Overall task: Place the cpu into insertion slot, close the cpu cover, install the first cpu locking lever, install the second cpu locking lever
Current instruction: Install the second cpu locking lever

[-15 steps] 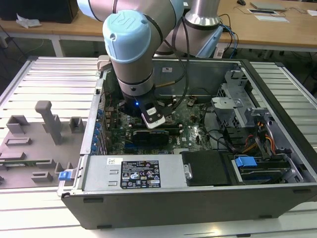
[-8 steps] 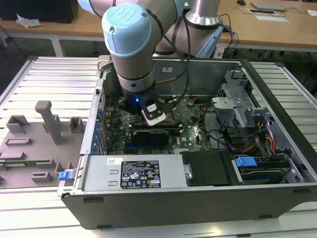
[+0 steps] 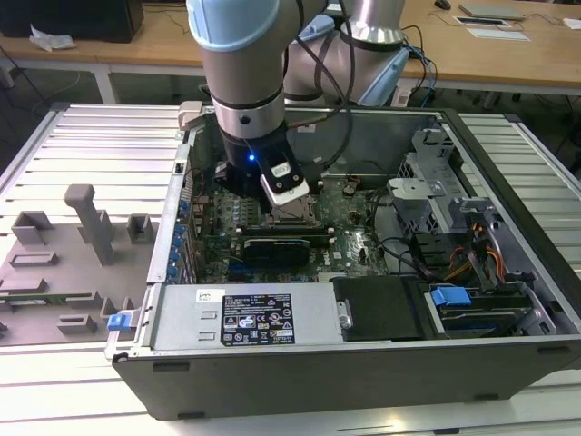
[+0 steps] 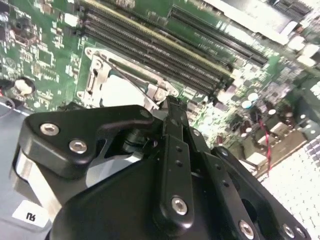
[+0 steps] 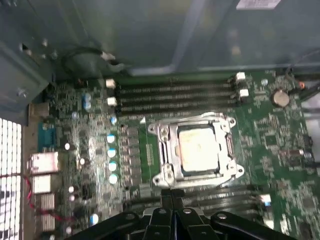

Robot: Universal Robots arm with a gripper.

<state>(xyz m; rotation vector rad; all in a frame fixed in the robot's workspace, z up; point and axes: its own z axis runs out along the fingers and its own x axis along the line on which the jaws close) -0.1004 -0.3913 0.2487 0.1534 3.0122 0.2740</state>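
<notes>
The cpu [image 5: 197, 149], a beige-silver square chip, lies flat in the insertion slot [image 5: 161, 179] on the green motherboard. The silver cpu cover [image 5: 168, 147] is folded down around it, its window framing the chip. My gripper [image 5: 172, 196] is shut, its black fingers pressed together at the edge of the socket, beside the cover's rim. In the second wrist view the gripper [image 4: 169, 104] tips sit at a corner of the cover [image 4: 95, 80], where a thin wire lever [image 4: 131, 77] runs along the socket side. In the exterior view the gripper [image 3: 289, 202] hangs low over the socket [image 3: 298, 218].
Long black memory slots [image 5: 175, 95] run on both sides of the socket. A black card [image 3: 277, 243] stands just in front of it. The case walls [image 3: 508, 163], drive cage [image 3: 431, 195] and power supply [image 3: 245, 318] enclose the board. Grey fixtures [image 3: 86, 222] stand on the exterior view's left.
</notes>
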